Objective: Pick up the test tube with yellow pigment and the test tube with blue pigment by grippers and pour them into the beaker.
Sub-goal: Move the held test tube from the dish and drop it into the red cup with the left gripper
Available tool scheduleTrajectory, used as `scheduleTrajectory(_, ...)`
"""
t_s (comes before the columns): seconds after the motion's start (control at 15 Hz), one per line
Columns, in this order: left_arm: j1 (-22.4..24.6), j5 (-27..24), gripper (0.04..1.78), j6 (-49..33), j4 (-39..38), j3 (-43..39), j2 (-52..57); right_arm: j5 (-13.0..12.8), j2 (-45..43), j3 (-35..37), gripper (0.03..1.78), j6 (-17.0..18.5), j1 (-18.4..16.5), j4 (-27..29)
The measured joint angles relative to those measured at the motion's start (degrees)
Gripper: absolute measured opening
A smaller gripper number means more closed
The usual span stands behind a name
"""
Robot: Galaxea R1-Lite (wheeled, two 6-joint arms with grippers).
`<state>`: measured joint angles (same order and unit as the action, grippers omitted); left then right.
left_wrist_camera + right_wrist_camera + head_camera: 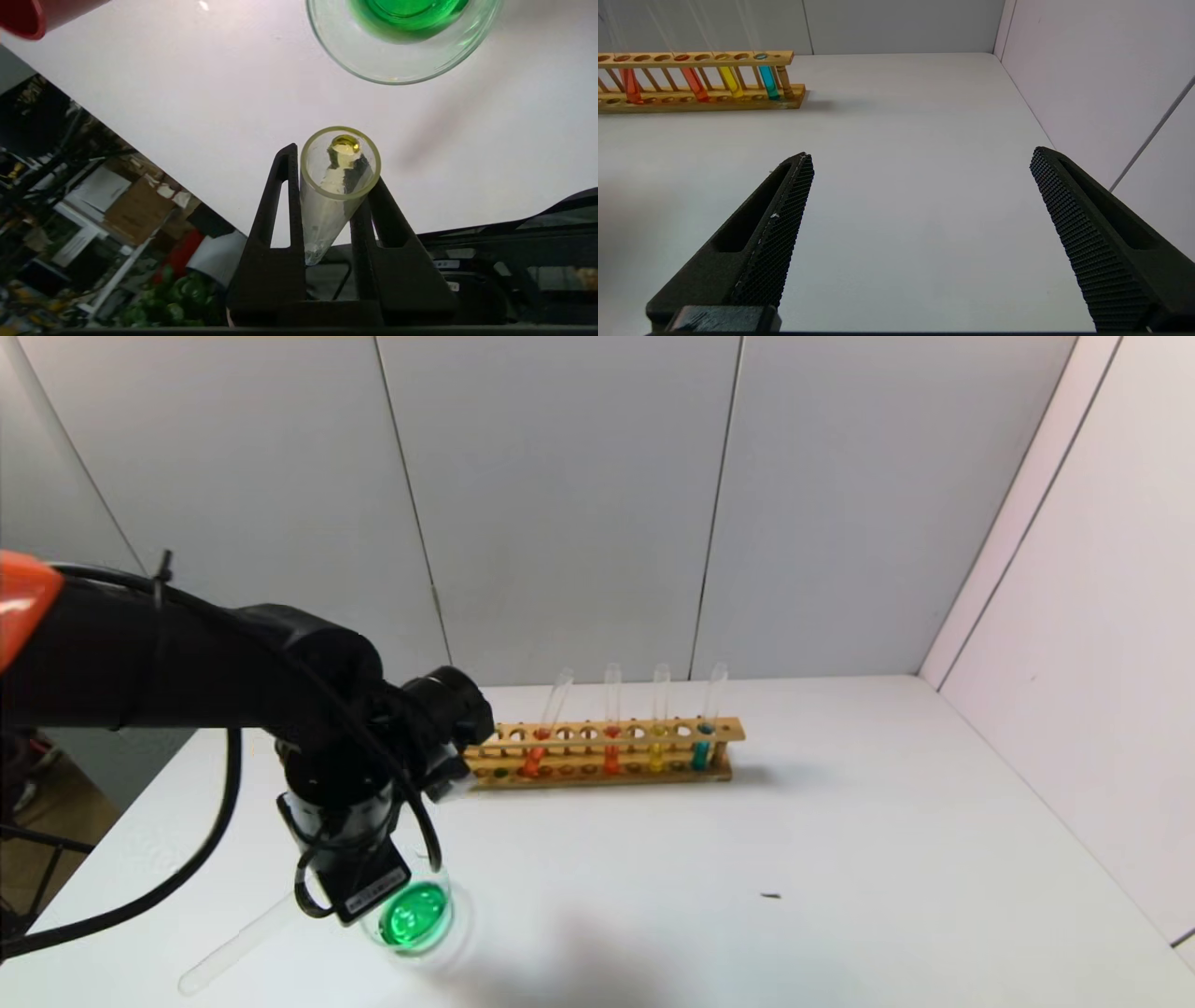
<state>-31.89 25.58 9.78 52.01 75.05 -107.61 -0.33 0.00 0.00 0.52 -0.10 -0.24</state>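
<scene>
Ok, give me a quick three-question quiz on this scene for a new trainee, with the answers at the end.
1. True or false: the right gripper, hovering over the bare table, is shut on something.
2. What colour is the liquid in the beaker? A red, B green, C colourless.
3. In a few words: what is the left gripper, close beside the beaker, clamped on?

Key
1. False: its jaws stand wide open with nothing between them.
2. B.
3. A tube, almost empty, with only a yellow drop left at its round end.
</scene>
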Motion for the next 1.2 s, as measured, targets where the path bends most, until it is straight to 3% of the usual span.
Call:
scheduleTrajectory(0.2,2.4,-0.5,0.32,-2.5,-2.3,-0.2,5.8,0.0,0.0,0.0,1.70,0.0,0.0,0.0)
scheduleTrajectory(0.67,11.3,-5.9,0.32,-3.7,-16.7,-0.2,14.9,0.0,0.0,0.0,1.70,0.0,0.0,0.0)
scheduleTrajectory(0.93,18.6,-7.7,0.32,-3.0,-27.4,0.2,15.5,0.0,0.0,0.0,1.70,0.0,0.0,0.0)
scheduleTrajectory(1.2,22.9,-7.9,0.32,-3.0,-36.5,0.4,12.4,0.0,0.0,0.0,1.70,0.0,0.0,0.0)
